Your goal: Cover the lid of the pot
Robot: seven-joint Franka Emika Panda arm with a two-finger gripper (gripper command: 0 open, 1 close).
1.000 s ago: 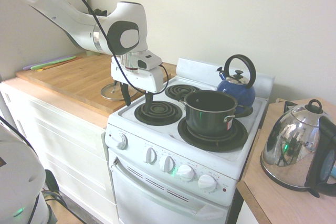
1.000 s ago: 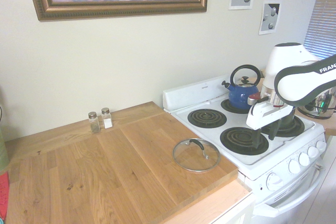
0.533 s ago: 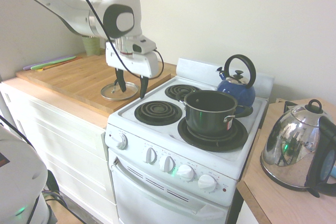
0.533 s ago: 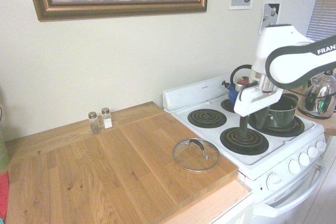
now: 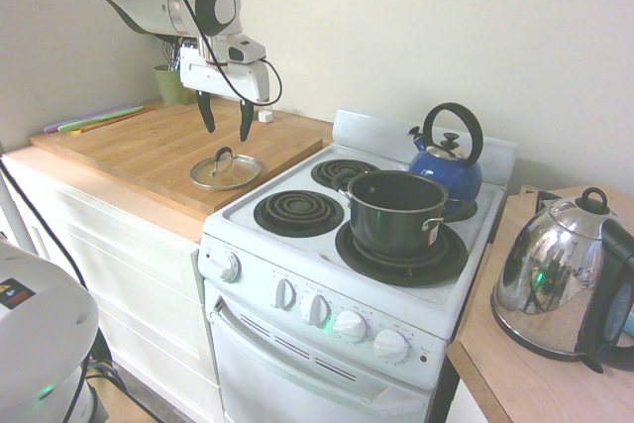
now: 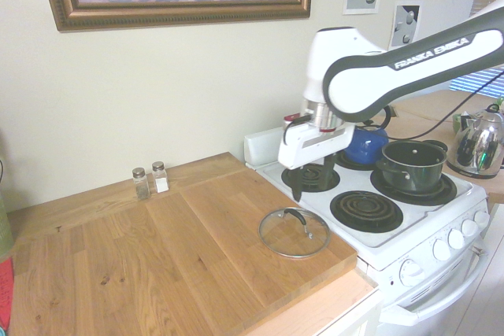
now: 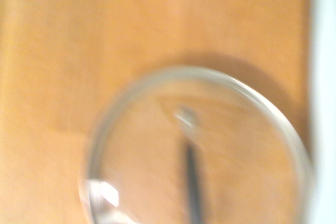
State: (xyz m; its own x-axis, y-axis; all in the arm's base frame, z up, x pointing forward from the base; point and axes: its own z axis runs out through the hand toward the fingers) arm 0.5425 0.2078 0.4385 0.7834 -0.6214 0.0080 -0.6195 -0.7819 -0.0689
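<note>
The glass lid (image 5: 226,171) (image 6: 294,232) lies flat on the wooden counter (image 5: 149,151) beside the stove, its dark loop handle up; the wrist view shows the lid (image 7: 220,150) blurred from above. The dark pot (image 5: 396,211) (image 6: 413,166) stands uncovered on the stove's front right burner. My gripper (image 5: 225,124) (image 6: 309,184) hangs open above the counter, over the lid and a little behind it, with nothing between its fingers.
A blue kettle (image 5: 448,160) sits on the burner behind the pot. A chrome electric kettle (image 5: 560,279) stands on the counter right of the stove (image 5: 327,274). Salt and pepper shakers (image 6: 150,180) stand by the wall. A green cup (image 5: 172,84) is at the counter's back.
The arm has swung away from the stove's front burner, rising and moving over the wooden counter to above the lid. The gripper stayed open. Lid and pot have not moved.
</note>
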